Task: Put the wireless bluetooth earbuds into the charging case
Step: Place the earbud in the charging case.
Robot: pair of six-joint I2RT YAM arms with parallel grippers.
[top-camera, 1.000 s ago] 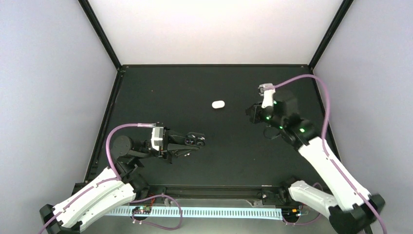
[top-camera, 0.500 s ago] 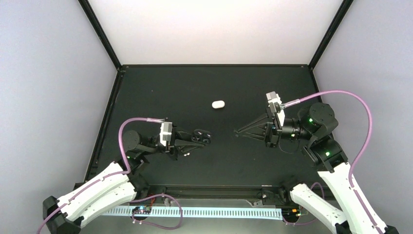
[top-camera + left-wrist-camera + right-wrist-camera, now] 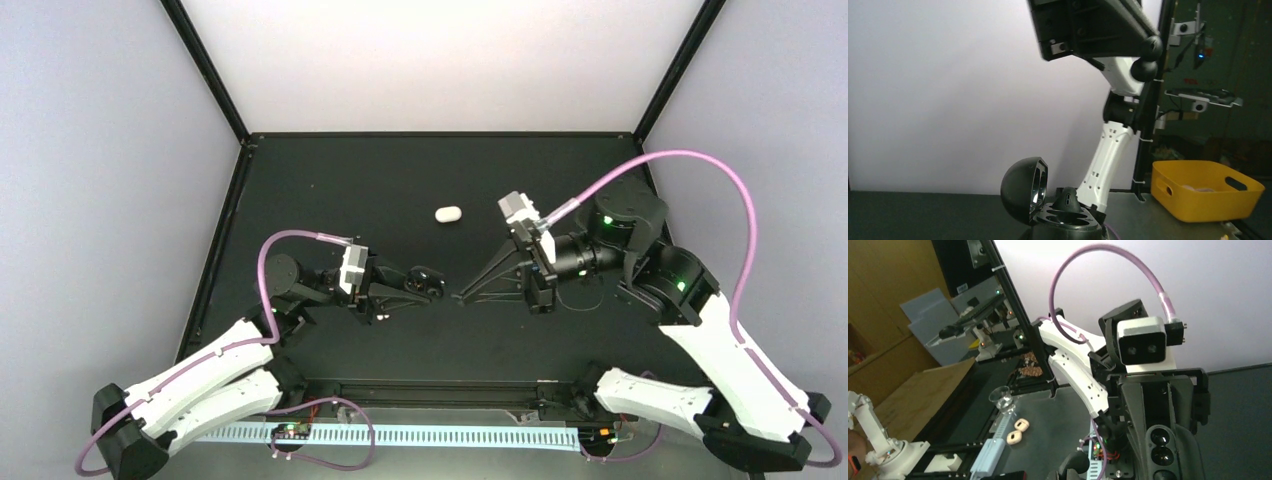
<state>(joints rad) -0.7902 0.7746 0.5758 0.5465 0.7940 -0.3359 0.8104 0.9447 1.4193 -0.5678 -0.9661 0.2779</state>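
Observation:
My left gripper (image 3: 425, 283) is shut on a small black round charging case (image 3: 422, 280) and holds it upright above the table. The case's hinged lid (image 3: 1024, 190) stands open, and its top face shows two sockets (image 3: 1064, 218). A black earbud (image 3: 1068, 197) stands at the back of that face. My right gripper (image 3: 462, 297) is level and points at the case from the right, a short way off. Its fingers are together, with a small black round bud (image 3: 1144, 70) at the tips. No white earbuds are in view.
A small white oval pill-shaped object (image 3: 448, 213) lies shut on the black table, beyond both grippers. Off the table are a yellow bin (image 3: 1205, 187), a glass cup (image 3: 1000, 399) and two beige rings (image 3: 1018, 430).
My right arm has swung in from the right, and its shut fingers now point left, close to the case. My left gripper has carried the open case a little to the right.

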